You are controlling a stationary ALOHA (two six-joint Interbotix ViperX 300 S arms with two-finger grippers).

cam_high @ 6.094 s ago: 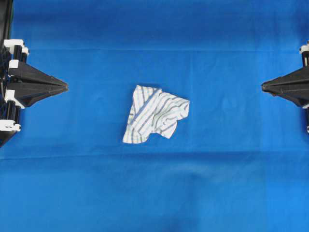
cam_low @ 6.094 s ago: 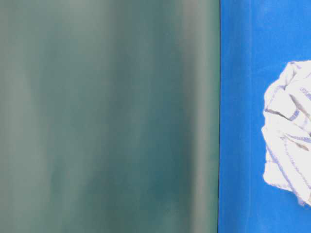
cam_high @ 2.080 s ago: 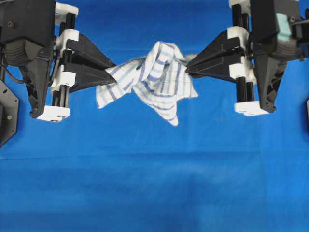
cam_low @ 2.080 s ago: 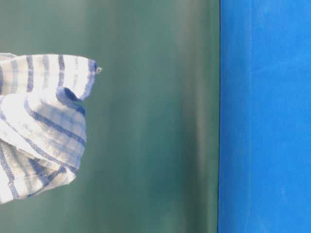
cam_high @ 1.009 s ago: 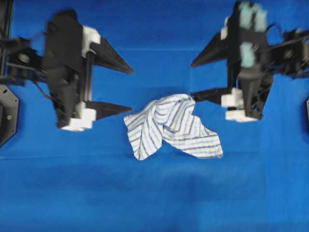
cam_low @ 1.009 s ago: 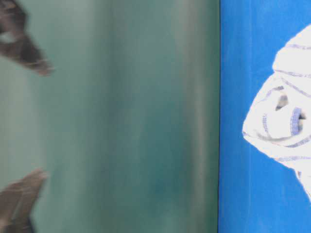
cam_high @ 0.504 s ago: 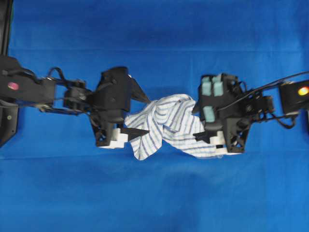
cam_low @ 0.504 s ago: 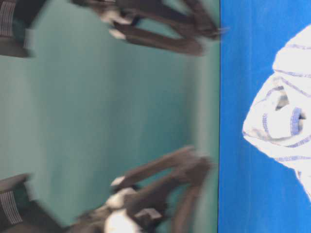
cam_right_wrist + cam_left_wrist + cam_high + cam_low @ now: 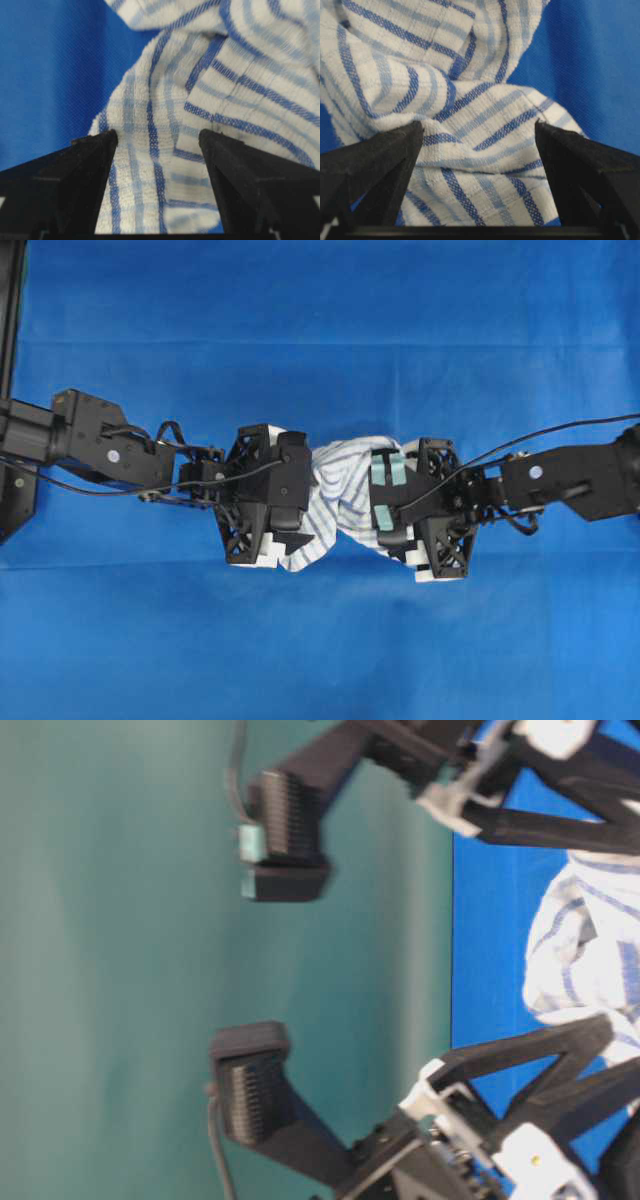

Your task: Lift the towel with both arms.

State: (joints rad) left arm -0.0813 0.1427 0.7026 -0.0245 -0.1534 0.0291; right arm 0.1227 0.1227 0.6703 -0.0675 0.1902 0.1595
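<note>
The white towel (image 9: 340, 490) with blue stripes lies crumpled on the blue tablecloth (image 9: 320, 650). My left gripper (image 9: 297, 496) is down over the towel's left end. In the left wrist view the gripper (image 9: 479, 127) is open, with towel (image 9: 470, 85) filling the gap between its fingers. My right gripper (image 9: 386, 502), which has teal tape patches, is down over the right end. In the right wrist view it (image 9: 157, 136) is open astride a fold of towel (image 9: 165, 150). The table-level view shows the towel (image 9: 590, 950) between both arms.
The left arm (image 9: 100, 450) and the right arm (image 9: 560, 480) stretch in from the two sides, each with a trailing cable. A black fixture (image 9: 12, 490) stands at the left edge. A plain green wall (image 9: 120, 970) fills the table-level background.
Both grippers have come further down and inward onto the two ends of the towel. The towel has bunched a little between them and still lies on the cloth.
</note>
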